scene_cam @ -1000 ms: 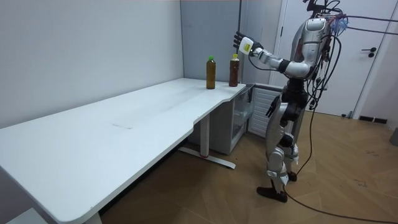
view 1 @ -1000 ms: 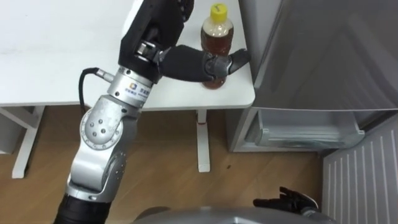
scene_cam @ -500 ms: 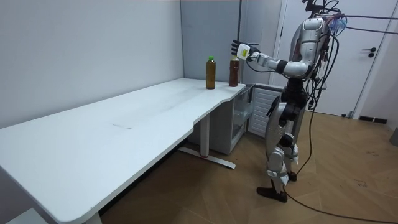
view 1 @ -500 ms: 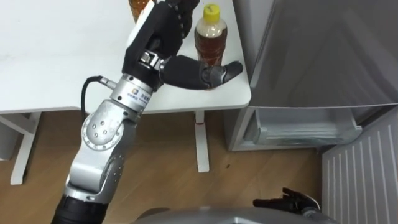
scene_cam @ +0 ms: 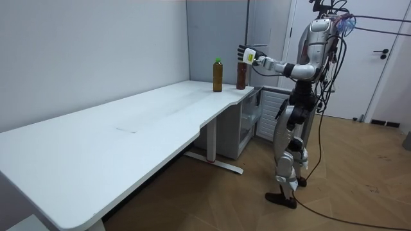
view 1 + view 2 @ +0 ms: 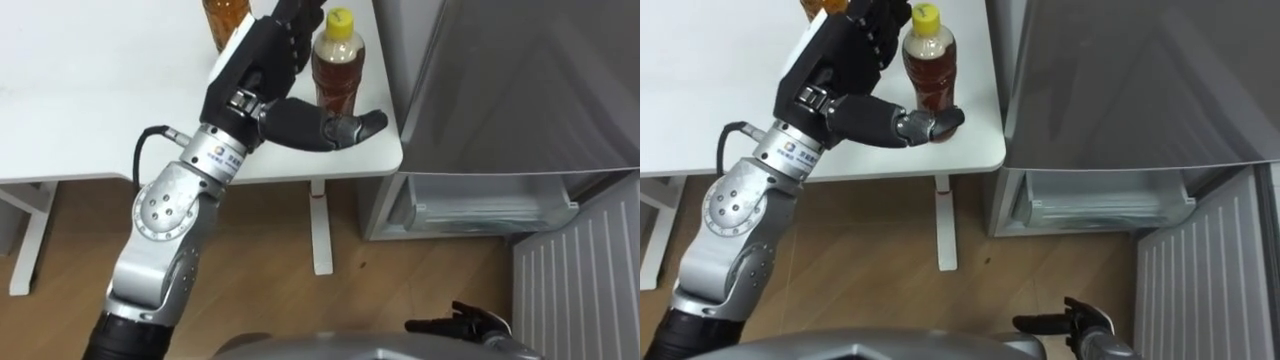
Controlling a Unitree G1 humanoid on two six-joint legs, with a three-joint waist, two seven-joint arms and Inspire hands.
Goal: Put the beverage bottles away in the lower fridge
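Left hand (image 6: 255, 65) out over white worktop (image 6: 90, 90), released: thumb straight across front of bottle base, fingers spread at its left, contact unclear. Second amber bottle (image 6: 225, 20) behind hand. Yellow-capped bottle (image 6: 335, 75) upright at worktop's right corner. Lower fridge compartment (image 6: 490, 210) stands open, door (image 6: 580, 290) swung out. Right hand (image 6: 465, 322) low, grip unreadable.

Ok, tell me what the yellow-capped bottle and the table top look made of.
Yellow-capped bottle: apparently clear plastic, since the brown drink shows through its wall. Table top: smooth matte white with a rounded edge, probably laminate; its core is hidden.
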